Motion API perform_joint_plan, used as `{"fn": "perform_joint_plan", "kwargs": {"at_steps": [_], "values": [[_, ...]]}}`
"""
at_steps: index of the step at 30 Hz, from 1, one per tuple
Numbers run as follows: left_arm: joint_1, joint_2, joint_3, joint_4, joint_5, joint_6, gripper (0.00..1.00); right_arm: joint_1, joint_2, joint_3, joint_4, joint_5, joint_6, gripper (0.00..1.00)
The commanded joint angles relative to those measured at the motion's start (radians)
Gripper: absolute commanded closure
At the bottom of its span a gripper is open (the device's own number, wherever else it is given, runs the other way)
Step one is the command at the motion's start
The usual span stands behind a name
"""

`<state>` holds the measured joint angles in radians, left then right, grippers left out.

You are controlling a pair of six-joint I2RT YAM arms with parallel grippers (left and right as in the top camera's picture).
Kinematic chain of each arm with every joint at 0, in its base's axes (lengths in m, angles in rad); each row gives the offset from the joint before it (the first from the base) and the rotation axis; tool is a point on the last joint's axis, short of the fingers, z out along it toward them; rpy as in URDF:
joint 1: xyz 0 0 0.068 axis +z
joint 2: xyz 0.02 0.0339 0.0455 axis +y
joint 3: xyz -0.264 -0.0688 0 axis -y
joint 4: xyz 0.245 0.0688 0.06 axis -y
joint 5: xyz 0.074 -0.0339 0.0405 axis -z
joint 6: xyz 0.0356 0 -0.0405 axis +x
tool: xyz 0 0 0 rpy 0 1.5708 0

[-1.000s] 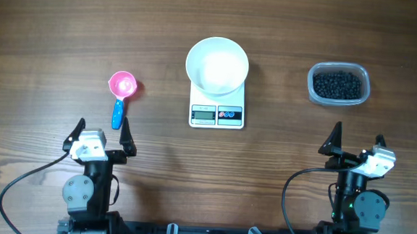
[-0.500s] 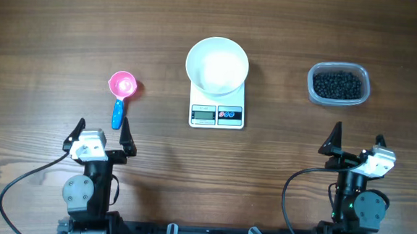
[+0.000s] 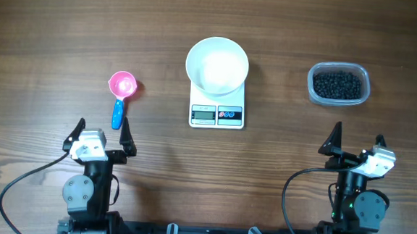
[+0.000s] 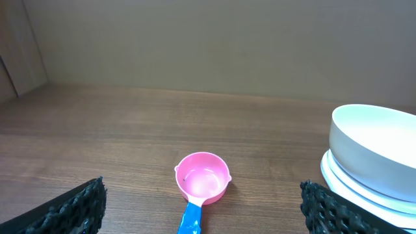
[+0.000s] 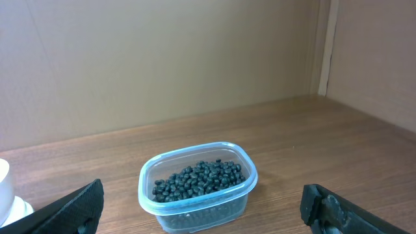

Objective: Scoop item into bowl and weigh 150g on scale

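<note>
A white bowl (image 3: pixel 217 64) (image 4: pixel 374 146) stands empty on the white scale (image 3: pixel 217 110) at the table's middle. To the right, the item, small black beans (image 3: pixel 335 84) (image 5: pixel 200 178), fills a clear plastic tub (image 3: pixel 338 101) (image 5: pixel 195 201). On the left lies a pink scoop with a blue handle (image 3: pixel 121 91) (image 4: pixel 201 182). My left gripper (image 3: pixel 100 131) (image 4: pixel 201 211) is open just short of the scoop's handle, holding nothing. My right gripper (image 3: pixel 357 138) (image 5: pixel 201 208) is open near the front edge, short of the tub, also with nothing in it.
Both arm bases and their cables (image 3: pixel 16 185) sit at the table's front edge. Plain walls stand behind the table in both wrist views.
</note>
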<state>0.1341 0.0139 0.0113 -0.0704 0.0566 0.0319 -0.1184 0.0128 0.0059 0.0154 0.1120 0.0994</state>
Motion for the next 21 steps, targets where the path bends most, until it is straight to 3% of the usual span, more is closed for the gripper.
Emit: {"fn": "perform_joint_plan", "kwargs": {"at_steps": [1, 21], "values": [[0.008, -0.007, -0.006, -0.002, -0.006, -0.010, 0.00, 0.003, -0.008, -0.001, 0.002, -0.013, -0.013, 0.00], [0.008, -0.007, -0.006, -0.002, -0.002, -0.018, 0.00, 0.003, -0.008, -0.001, 0.007, -0.016, 0.008, 0.00]]}}
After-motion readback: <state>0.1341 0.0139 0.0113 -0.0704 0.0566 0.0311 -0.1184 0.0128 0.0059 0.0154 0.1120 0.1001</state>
